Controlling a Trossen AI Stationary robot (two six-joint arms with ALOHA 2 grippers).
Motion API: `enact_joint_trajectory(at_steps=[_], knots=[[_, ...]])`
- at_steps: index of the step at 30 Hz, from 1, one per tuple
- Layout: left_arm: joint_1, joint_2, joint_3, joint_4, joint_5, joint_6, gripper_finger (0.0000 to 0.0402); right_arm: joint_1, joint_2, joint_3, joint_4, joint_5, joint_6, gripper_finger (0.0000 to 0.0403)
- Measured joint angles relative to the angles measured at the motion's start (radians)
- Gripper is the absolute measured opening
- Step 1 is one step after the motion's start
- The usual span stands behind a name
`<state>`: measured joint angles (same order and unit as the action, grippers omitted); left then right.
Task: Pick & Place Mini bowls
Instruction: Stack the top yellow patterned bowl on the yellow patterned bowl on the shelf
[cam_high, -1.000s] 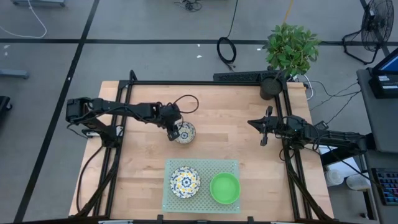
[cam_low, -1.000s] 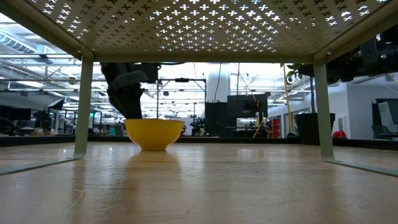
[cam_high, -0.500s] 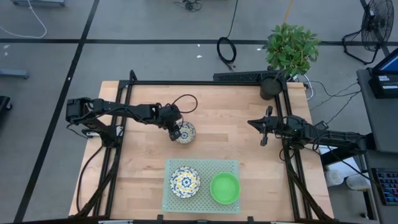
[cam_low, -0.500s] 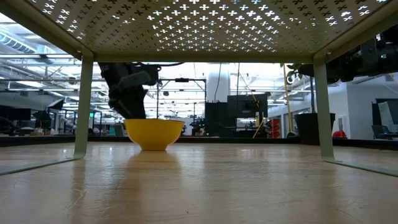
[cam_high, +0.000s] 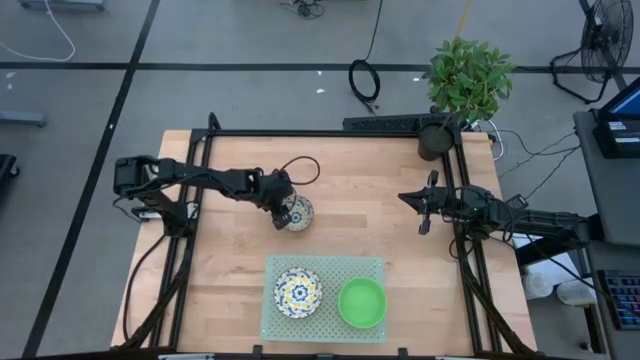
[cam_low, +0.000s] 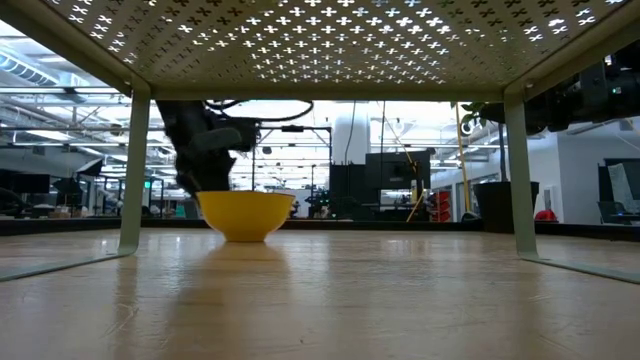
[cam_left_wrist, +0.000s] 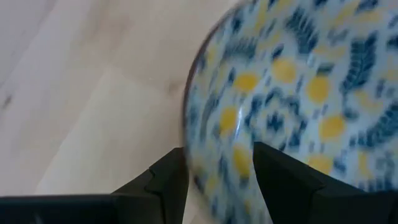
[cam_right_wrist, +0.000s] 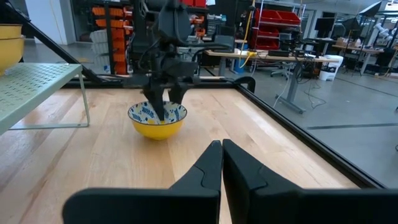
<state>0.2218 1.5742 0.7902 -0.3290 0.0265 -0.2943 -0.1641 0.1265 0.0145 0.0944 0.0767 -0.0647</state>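
A mini bowl (cam_high: 299, 213), yellow outside and blue-and-yellow patterned inside, stands on its base on the wooden table; it also shows in the low view (cam_low: 246, 214). My left gripper (cam_high: 283, 213) is open over its left rim, pointing steeply down, with one finger inside the bowl and one outside (cam_left_wrist: 217, 152). A second patterned bowl (cam_high: 297, 291) and a green bowl (cam_high: 361, 302) sit on the pale-green perforated mat (cam_high: 325, 268). My right gripper (cam_high: 408, 198) waits shut near the table's right side, level and clear of everything. My left gripper comes from above and stands astride the patterned bowl's left rim (cam_left_wrist: 189, 124). One finger (cam_left_wrist: 168, 183) is outside the wall and the other (cam_left_wrist: 280, 180) is inside. Whether either finger touches the bowl, I cannot tell. The bowl rests on the table.
The mat is a raised shelf on legs (cam_low: 133, 170) near the table's front edge. A black cable (cam_high: 300, 165) on my left arm loops in the air above the table. A potted plant (cam_high: 465, 80) stands at the far right corner. Black frame rails (cam_high: 330, 133) border the table.
My left gripper has sunk toward the patterned bowl, bringing its fingers down around the rim, its opening unchanged. The bowl has stayed where it was.
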Motion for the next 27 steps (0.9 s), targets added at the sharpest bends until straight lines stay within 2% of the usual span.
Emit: enact_joint_trajectory(at_steps=[12, 16, 24, 27], knots=[[0.003, -0.003, 0.001, 0.038, -0.037, 0.04, 0.0172, 0.0, 0.005, 0.0, 0.0, 0.0, 0.0, 0.0], [0.003, -0.003, 0.0, 0.043, -0.037, 0.053, 0.0132, 0.0, 0.005, 0.0, 0.0, 0.0, 0.0, 0.0], [0.005, -0.007, 0.005, 0.055, -0.017, 0.05, 0.0021, 0.0, 0.005, 0.0, 0.001, 0.0, 0.0, 0.0], [0.015, -0.007, 0.005, 0.052, -0.009, 0.024, 0.0015, 0.0, 0.005, 0.0, 0.001, 0.0, 0.0, 0.0]])
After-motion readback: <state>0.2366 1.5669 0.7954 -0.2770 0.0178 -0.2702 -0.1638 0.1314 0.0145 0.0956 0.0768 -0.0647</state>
